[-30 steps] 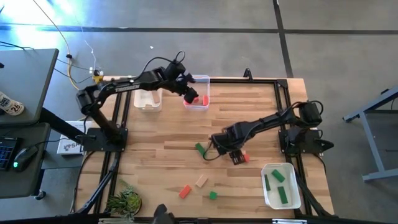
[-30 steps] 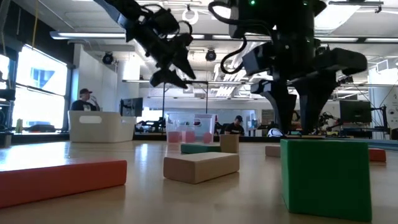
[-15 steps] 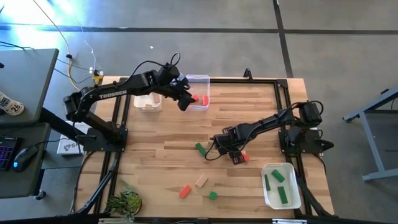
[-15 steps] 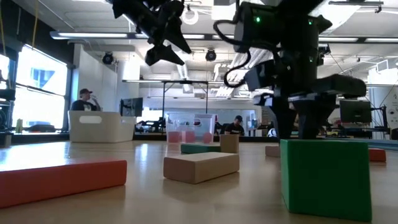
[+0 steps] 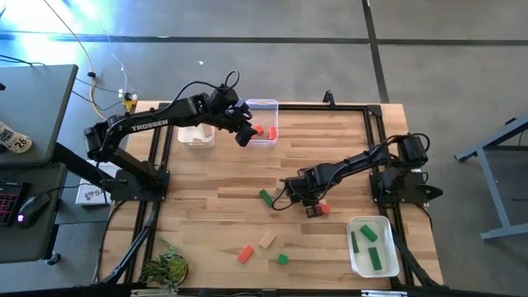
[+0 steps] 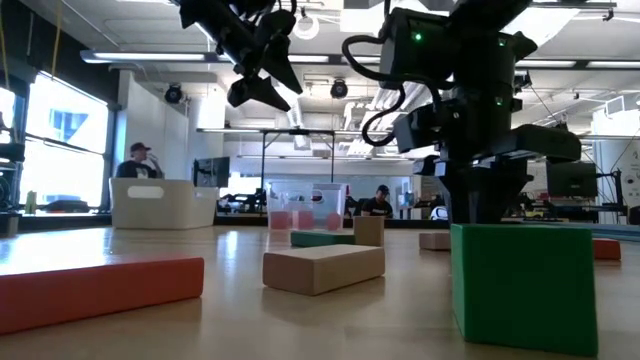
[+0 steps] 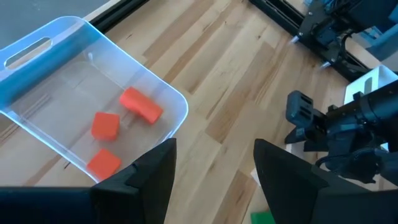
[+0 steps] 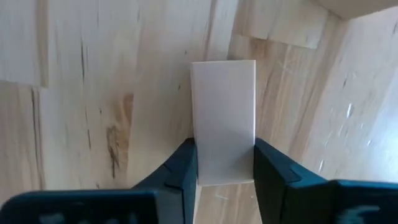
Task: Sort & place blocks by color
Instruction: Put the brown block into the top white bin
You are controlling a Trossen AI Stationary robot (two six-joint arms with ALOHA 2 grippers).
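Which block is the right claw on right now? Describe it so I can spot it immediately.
Start from the white tub holding green blocks at the table's near right corner, then look up-left to the right claw low over the tabletop. Between its fingers lies a plain light-wood block, flat on the boards. Its neighbours are a red block and a green one; this one is unpainted.

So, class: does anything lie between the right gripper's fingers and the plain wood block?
Nothing visible does. The right gripper is down at the table with the plain wood block directly between its fingers, which press its sides.
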